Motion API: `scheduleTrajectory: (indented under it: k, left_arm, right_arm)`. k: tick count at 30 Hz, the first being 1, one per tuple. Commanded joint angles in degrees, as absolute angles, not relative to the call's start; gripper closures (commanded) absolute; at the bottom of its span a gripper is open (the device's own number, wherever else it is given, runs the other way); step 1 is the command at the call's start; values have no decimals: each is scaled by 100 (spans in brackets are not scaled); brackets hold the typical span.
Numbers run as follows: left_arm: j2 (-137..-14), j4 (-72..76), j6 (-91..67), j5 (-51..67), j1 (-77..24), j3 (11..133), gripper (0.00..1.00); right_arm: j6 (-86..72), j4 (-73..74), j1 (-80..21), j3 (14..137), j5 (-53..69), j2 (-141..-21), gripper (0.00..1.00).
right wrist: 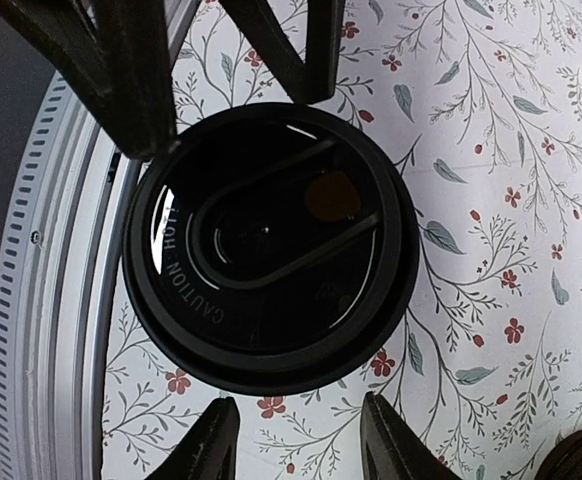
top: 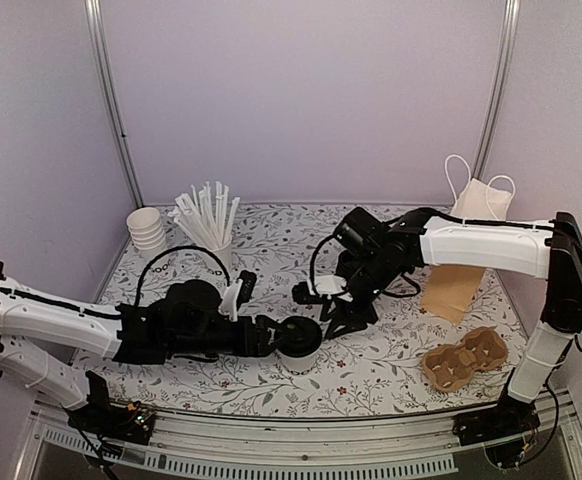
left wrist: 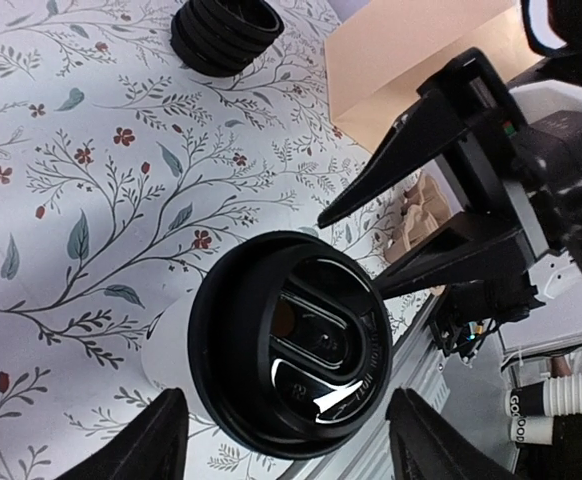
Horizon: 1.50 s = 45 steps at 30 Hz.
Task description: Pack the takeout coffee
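Observation:
The takeout coffee (top: 299, 342), a white paper cup with a black lid, stands upright on the floral table near the front middle. In the left wrist view its lid (left wrist: 291, 345) lies between my left gripper's (left wrist: 286, 450) open fingers, with a gap on each side. My left gripper (top: 274, 335) reaches it from the left. My right gripper (top: 343, 318) hangs just right of the cup, open and empty. In the right wrist view the lid (right wrist: 271, 245) sits just beyond the right gripper's (right wrist: 301, 445) spread fingertips, not between them.
A cardboard cup carrier (top: 466, 362) lies front right. A brown paper bag (top: 454, 288) with white handles lies behind it. Stacked white cups (top: 147, 228) and a cup of straws (top: 209, 225) stand back left. Stacked black lids (left wrist: 224, 35) sit nearby. The metal front rail (top: 301, 440) is close.

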<state>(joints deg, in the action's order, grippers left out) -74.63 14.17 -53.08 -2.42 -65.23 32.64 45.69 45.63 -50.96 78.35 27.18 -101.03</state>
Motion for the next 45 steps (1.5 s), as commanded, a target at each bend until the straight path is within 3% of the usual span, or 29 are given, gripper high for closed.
scheduleTrajectory:
  k: [1, 6, 13, 17, 20, 34, 45]
  left_arm:
    - [-7194, 1094, -5170, -465, -6509, 3493, 26]
    - [-7046, 1104, -5083, -678, -6382, 3467, 25]
    - [-7559, 1321, -4979, -294, -6085, 3691, 31]
    - [-7927, 1553, -4935, -48, -6078, 3842, 34]
    - [-8171, 1582, -4991, 131, -6093, 3881, 37]
    - [-8649, 1278, -5403, 18, -6275, 3644, 45]
    - [-8810, 1321, -5626, -144, -6319, 3401, 48]
  right_arm:
    - [4608, 4586, -5107, 7580, 2487, -9940, 55]
    - [4235, 4553, -5085, 7427, 2871, -9672, 55]
    - [3091, 4366, -4966, 6947, 4717, -9593, 52]
    - [2818, 4516, -4949, 6756, 5318, -9730, 36]
    - [2665, 4569, -4919, 6805, 5613, -9954, 34]
    - [1889, 4477, -4509, 7304, 5435, -10516, 41]
    - [1599, 4457, -4359, 7628, 5742, -11011, 55]
